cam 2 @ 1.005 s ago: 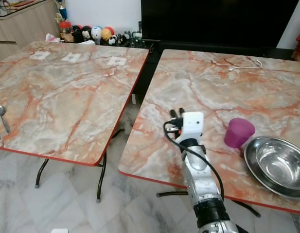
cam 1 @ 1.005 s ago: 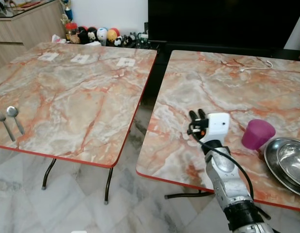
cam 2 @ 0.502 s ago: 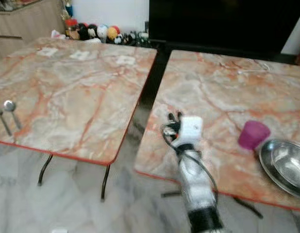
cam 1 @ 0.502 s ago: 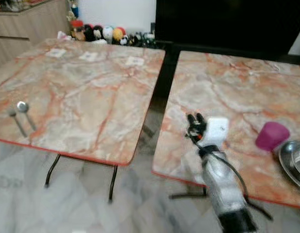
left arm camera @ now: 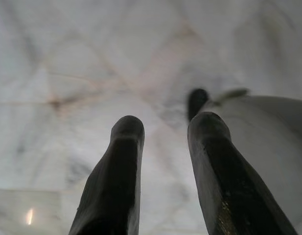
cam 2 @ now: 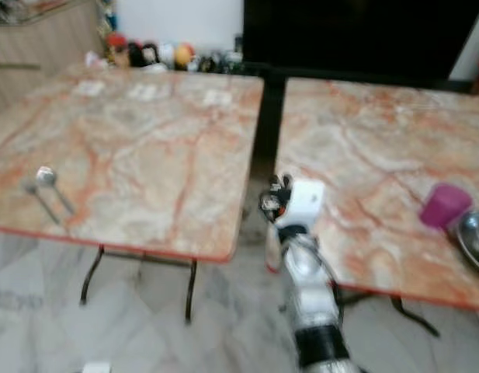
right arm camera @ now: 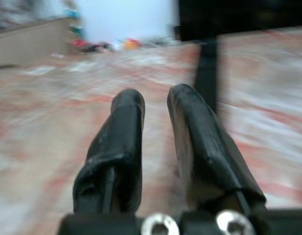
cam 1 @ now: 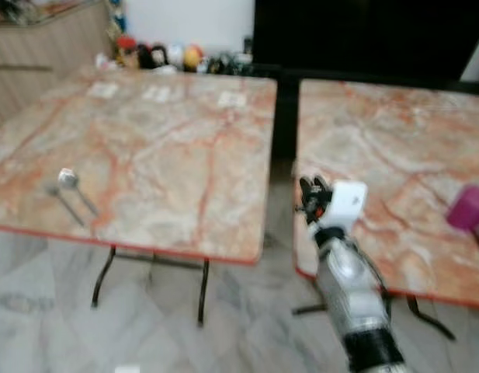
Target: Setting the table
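Empty, right end effector (cam 1: 312,189) hangs between two tables (cam 1: 177,148).

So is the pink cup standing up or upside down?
Cannot tell. The pink cup sits on the right table beside the metal bowl, too blurred to show its opening.

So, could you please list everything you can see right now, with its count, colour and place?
Tables: two, orange-veined marble tops, side by side with a gap between.
Spoon and fork: one each, silver, near the left table's front edge.
Paper slips: three, white, along the left table's far edge.
Cup: one, purple, on the right table.
Metal bowl: one, silver, beside the cup.
Toy figures: several, mixed colours, behind the tables.
Right gripper: black fingers, raised near the gap.
Left gripper: black fingers, hanging over pale floor.
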Tool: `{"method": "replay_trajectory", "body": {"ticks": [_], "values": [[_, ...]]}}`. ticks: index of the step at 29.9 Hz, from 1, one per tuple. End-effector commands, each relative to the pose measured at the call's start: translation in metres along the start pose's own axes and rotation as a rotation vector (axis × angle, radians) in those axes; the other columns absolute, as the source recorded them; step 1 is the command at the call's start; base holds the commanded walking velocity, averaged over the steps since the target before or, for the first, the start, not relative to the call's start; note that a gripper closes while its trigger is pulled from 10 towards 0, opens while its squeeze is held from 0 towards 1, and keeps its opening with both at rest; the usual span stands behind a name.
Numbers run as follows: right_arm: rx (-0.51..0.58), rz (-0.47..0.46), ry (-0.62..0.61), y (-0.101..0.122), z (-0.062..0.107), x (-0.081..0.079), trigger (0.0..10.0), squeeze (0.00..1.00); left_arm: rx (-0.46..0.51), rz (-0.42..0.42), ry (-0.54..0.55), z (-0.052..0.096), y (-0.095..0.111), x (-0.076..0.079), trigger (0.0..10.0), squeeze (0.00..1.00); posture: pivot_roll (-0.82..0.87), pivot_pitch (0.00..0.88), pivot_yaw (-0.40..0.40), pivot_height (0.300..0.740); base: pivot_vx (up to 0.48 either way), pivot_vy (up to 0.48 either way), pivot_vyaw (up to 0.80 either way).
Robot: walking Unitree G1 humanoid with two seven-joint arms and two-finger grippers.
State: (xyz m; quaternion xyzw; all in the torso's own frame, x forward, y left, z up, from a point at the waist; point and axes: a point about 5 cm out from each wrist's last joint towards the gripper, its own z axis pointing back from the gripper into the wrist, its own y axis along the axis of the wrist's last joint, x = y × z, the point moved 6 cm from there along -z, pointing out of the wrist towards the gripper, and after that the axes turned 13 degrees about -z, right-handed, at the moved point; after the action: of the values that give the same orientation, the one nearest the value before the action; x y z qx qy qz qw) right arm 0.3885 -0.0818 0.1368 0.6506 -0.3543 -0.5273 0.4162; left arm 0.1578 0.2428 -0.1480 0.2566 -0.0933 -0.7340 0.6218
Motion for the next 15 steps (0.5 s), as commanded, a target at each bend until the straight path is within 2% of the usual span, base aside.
{"method": "replay_trajectory", "body": {"ticks": [1,15], "values": [[0.011,0.007,-0.023,0.0056,-0.0003,0.0101,10.0,0.0,-0.005,0.002,-0.01,0.0002,-0.0013,0.0053,10.0,0.0,-0.06,0.0,0.012,0.74,0.0,0.48,0.0],[-0.003,0.006,-0.021,0.0008,-0.0005,0.0098,10.0,0.0,-0.009,-0.002,-0.014,0.0004,-0.0026,0.0073,10.0,0.0,-0.05,0.0,0.004,0.74,0.0,0.48,0.0]]}}
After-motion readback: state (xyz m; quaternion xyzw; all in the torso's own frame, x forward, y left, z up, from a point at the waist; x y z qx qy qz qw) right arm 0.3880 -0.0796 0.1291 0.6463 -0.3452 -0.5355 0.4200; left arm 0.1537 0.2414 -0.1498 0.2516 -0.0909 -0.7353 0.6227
